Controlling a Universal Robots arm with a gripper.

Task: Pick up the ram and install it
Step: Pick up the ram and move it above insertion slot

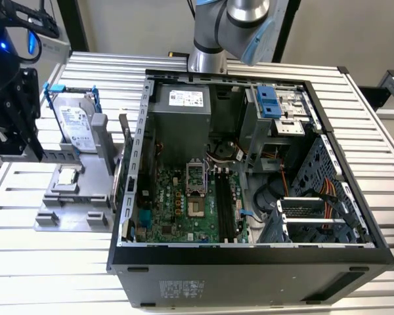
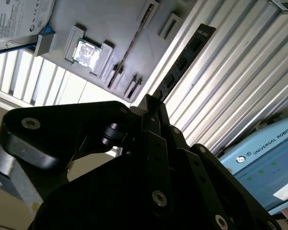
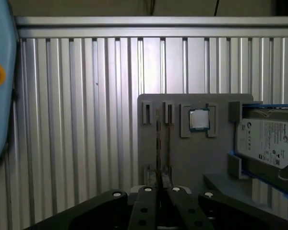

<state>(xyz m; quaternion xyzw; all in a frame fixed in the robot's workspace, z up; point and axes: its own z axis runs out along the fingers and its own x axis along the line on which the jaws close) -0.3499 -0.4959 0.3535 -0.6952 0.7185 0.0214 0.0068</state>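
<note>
The tool [image 3: 159,190] is clamped on the ram [image 2: 182,62] above the bench [image 3: 86,120]; picking looks done, while installing calls for aligning it with the motherboard slots [image 1: 224,203].

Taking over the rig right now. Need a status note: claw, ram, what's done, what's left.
Claw: shut on the ram, which sticks out past the tips.
Where: held above the grey tray, to the exterior view's left of the case.
Done: ram is picked up and off the tray.
Left: install. The board's long black slots look empty.
</note>
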